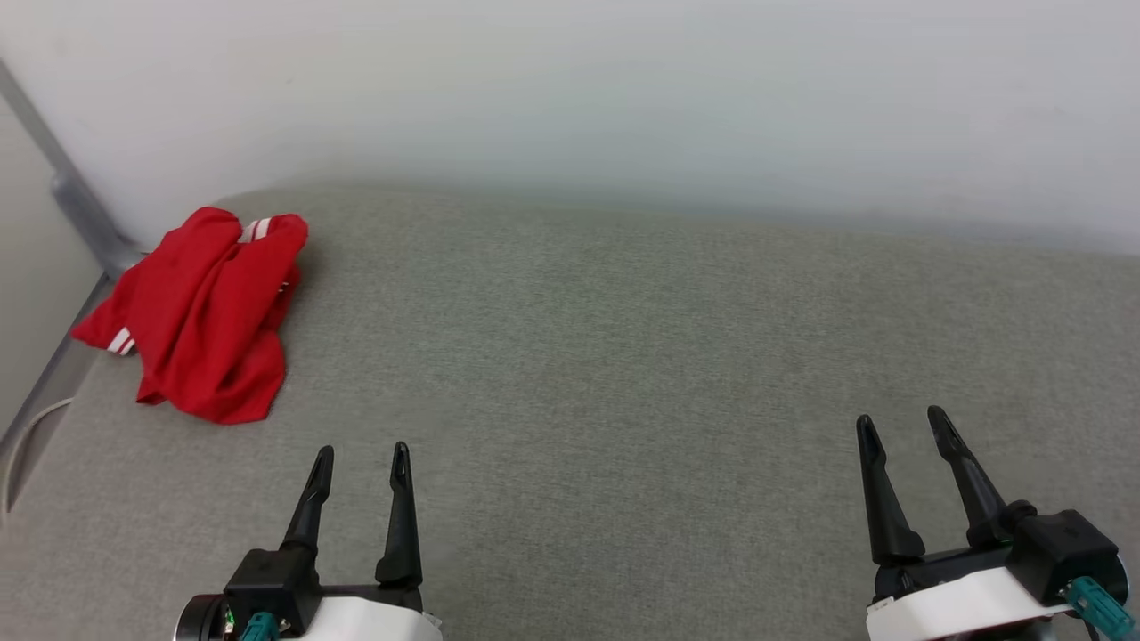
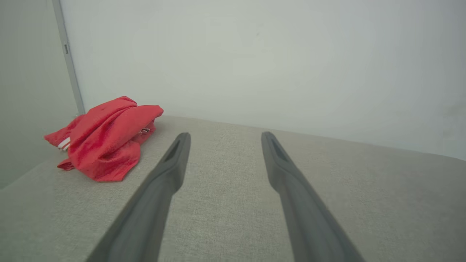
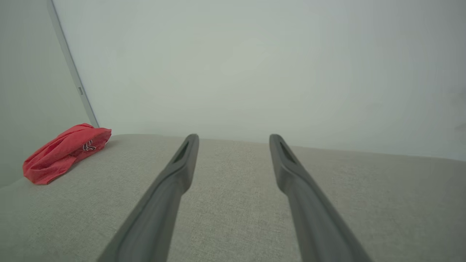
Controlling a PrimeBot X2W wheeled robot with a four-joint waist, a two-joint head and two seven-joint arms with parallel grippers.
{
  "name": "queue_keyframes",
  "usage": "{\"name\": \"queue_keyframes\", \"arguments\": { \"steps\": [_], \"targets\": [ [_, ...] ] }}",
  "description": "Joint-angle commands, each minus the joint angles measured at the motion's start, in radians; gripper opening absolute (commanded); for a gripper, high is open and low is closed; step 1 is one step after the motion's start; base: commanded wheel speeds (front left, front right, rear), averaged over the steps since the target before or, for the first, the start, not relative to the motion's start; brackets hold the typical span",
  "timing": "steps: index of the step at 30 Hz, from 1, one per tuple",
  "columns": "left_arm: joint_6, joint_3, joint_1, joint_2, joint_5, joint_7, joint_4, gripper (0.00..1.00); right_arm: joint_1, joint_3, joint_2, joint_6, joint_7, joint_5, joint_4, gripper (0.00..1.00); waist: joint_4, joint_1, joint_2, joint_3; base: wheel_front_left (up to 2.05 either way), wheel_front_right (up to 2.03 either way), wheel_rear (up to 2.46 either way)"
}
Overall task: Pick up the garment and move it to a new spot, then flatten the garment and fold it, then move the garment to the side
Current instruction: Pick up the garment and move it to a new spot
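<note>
At far left corner of grey fabric surface [image 1: 579,374], close to wall [image 1: 623,89]: garment [image 1: 200,312], crumpled heap, striped sleeve trim showing. Left gripper [image 1: 362,454] near front edge, fingers apart, empty, closer to heap. Right gripper [image 1: 899,420] at front right, fingers apart, empty, well apart from cloth. Step judged: first pick-up. Reach with left arm, pinch high ridge of heap rather than thin hem, lift clear before carrying toward middle.

Red garment [image 1: 209,312], white stripes; grey surface [image 1: 623,374]

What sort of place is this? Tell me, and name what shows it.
Likely a plain indoor room: a grey cloth-covered surface, like a mattress, stands against a bare white wall, with a crumpled red garment near its far left corner.
</note>
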Motion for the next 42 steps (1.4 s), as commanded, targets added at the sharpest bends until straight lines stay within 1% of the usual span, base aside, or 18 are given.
{"name": "queue_keyframes", "arguments": {
  "steps": [1, 8, 22, 31, 36, 42],
  "targets": [
    [-0.004, 0.002, 0.006, 0.001, 0.004, -0.003, 0.001, 1.00, 0.005, 0.003, 0.000, -0.001, -0.002, -0.001, -0.003, 1.00, 0.044, 0.0000, 0.0000, -0.004, 0.00, 0.00, 0.00],
    [-0.005, 0.010, 0.012, 0.001, 0.009, -0.003, 0.001, 1.00, 0.006, 0.022, -0.001, -0.001, -0.002, -0.006, -0.005, 1.00, 0.142, 0.0000, 0.0000, -0.009, 0.00, 0.00, 0.00],
    [-0.005, 0.013, 0.022, 0.001, 0.014, -0.003, 0.004, 1.00, 0.009, 0.042, -0.001, -0.001, -0.002, -0.004, 0.003, 1.00, 0.303, 0.0000, 0.0000, -0.018, 0.00, 0.00, 0.00],
    [-0.015, 0.015, 0.024, 0.001, 0.020, -0.003, 0.005, 1.00, 0.009, 0.054, -0.001, -0.001, -0.002, -0.001, 0.003, 1.00, 0.362, 0.0000, 0.0000, -0.019, 0.00, 0.00, 0.00],
    [-0.018, 0.014, 0.031, 0.001, 0.021, -0.003, 0.005, 1.00, 0.007, 0.056, -0.001, -0.001, -0.002, -0.001, 0.005, 1.00, 0.377, 0.0000, 0.0000, -0.020, 0.00, 0.00, 0.00],
    [-0.017, 0.024, 0.033, 0.001, 0.020, -0.003, -0.004, 1.00, 0.004, 0.068, -0.001, -0.001, -0.002, 0.001, 0.011, 1.00, 0.378, 0.0000, 0.0000, -0.021, 0.00, 0.00, 0.00]
  ]
}}
